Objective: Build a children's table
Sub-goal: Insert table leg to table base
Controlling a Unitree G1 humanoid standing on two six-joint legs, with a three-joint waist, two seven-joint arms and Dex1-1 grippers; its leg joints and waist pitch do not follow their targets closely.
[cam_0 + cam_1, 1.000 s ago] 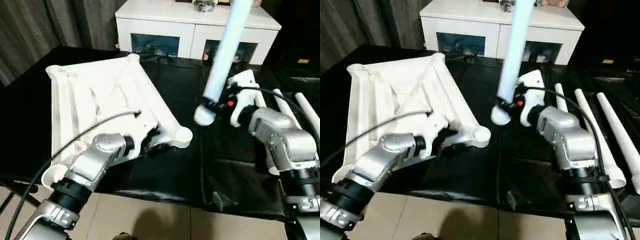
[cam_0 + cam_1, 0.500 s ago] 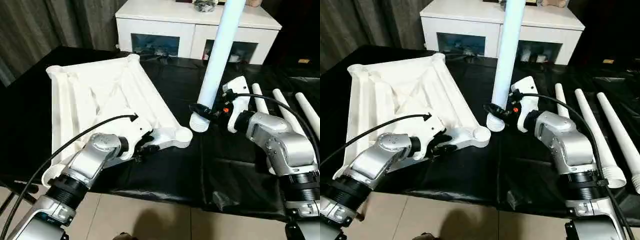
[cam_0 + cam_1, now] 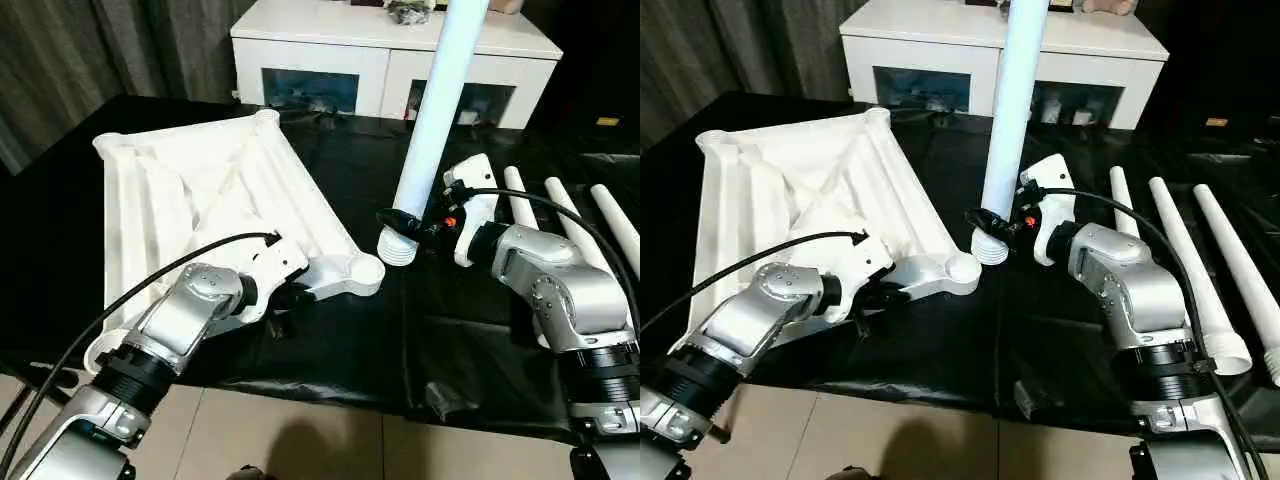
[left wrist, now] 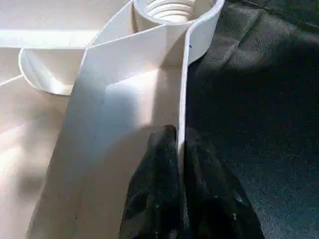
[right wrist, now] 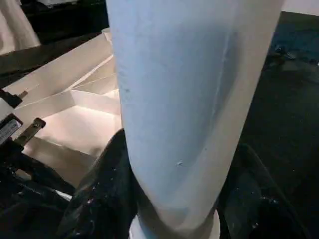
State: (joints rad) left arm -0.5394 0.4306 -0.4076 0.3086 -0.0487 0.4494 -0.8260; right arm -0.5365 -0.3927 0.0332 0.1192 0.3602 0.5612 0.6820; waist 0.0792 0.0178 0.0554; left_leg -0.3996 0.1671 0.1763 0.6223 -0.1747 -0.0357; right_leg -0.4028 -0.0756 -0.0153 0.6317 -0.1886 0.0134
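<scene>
My left gripper (image 4: 182,164) pinches the thin rim of the ribbed white plastic top (image 3: 190,190); my right gripper (image 3: 992,222) holds a smooth tapered leg (image 3: 1012,110) upright, threaded end at 6 o'clock.

The upright leg (image 3: 432,110) runs off the frame's top edge, its upper end cut off. At far right, a lying leg (image 3: 1240,270) leaves the frame. The left forearm (image 3: 170,335) hides the tabletop's (image 3: 190,190) near corner.

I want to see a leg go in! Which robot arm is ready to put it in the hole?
The right: its end effector holds a leg upright near the corner socket. The left end effector pinches the tabletop's rim.
</scene>
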